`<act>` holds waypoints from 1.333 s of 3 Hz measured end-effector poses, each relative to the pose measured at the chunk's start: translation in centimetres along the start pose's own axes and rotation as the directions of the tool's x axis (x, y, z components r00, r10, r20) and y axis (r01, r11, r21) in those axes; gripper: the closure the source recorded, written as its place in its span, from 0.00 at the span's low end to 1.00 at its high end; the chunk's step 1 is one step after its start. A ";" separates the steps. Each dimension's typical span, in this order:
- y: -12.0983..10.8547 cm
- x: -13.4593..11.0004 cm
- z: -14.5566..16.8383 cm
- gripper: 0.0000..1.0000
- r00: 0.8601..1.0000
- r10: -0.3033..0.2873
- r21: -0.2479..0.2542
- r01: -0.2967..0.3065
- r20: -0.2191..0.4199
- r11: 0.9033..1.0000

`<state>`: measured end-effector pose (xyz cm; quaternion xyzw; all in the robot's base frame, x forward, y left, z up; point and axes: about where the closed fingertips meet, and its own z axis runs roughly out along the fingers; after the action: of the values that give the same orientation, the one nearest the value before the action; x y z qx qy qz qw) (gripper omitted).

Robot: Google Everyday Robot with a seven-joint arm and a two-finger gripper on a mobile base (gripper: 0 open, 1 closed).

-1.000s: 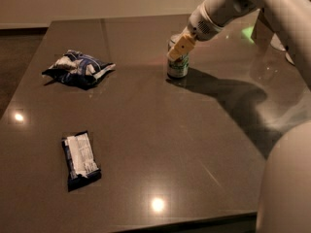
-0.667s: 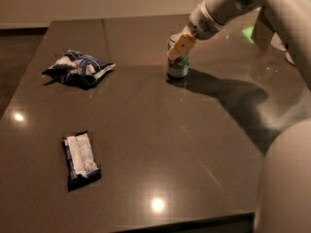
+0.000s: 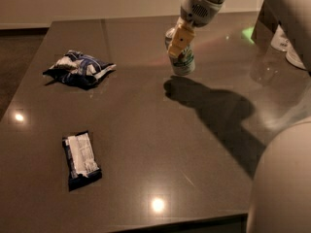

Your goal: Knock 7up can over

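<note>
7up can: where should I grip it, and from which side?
Hold the 7up can across its round side wall near the middle, coming from above and behind, where the gripper hangs over its upper half. It is already gripped, tilted and slightly off the table.

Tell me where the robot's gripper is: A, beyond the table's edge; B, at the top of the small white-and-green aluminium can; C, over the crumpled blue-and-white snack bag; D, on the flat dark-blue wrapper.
B: the gripper is at the upper part of the small white-and-green aluminium can, far from the crumpled blue-and-white snack bag and the flat dark-blue wrapper.
</note>
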<state>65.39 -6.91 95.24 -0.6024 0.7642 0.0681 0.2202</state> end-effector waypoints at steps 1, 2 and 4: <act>3.5 -0.1 -1.2 1.00 0.981 -0.125 -0.015 0.125 -0.149 0.992; 7.0 -0.4 -1.3 0.83 0.945 -0.221 -0.049 0.216 -0.239 0.975; 10.9 -2.1 -0.3 0.30 0.906 -0.326 -0.098 0.311 -0.271 0.945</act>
<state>55.31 -2.28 94.66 -0.7279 0.6773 -0.0355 0.1008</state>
